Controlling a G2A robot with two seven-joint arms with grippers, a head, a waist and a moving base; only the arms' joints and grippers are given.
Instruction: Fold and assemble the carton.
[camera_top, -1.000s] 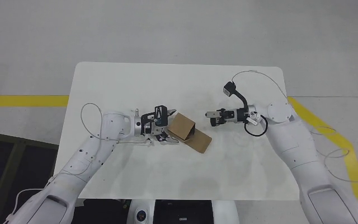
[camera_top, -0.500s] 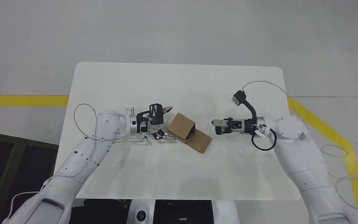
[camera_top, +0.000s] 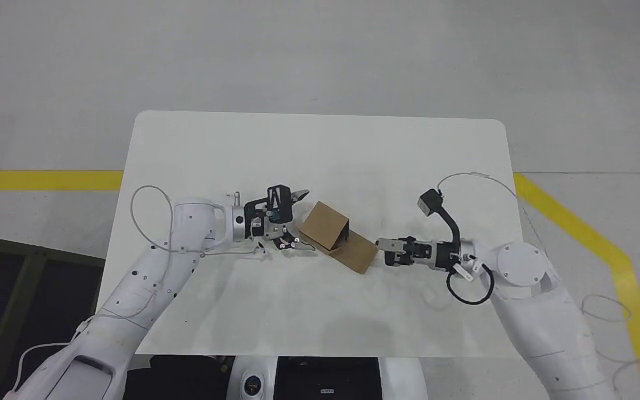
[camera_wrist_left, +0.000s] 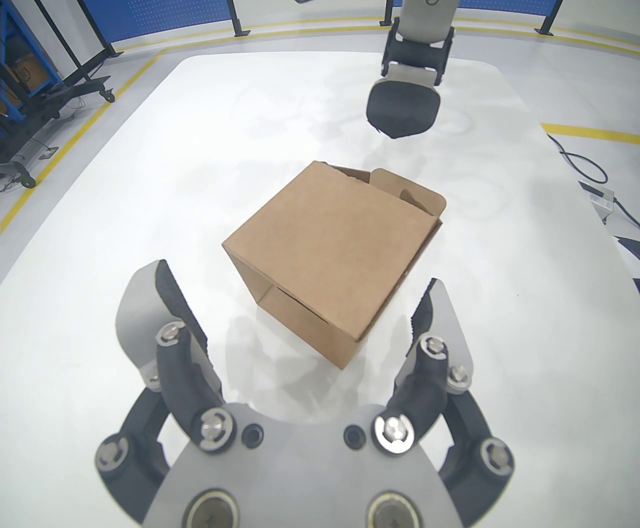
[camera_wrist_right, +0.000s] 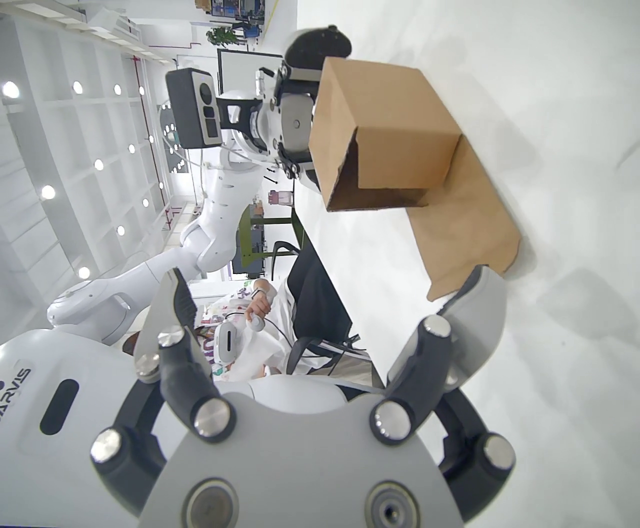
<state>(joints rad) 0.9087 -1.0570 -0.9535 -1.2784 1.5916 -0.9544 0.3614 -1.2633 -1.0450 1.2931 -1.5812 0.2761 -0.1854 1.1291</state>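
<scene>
I am working at a white desk with rounded corners. A brown carton is sitting near its middle, partly folded up, and one long flap is lying flat on the surface beside the raised part.

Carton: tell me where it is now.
In the top view the carton lies near the table's middle, between the left hand and the right hand.

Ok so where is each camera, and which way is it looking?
Top view: above the arms, looking down at the table, carton, left claw and right claw.
Left wrist view: on the left wrist, facing the carton past its open left claw.
Right wrist view: on the right wrist, facing the carton's other side past the open right claw.
Shared: the carton.
</scene>
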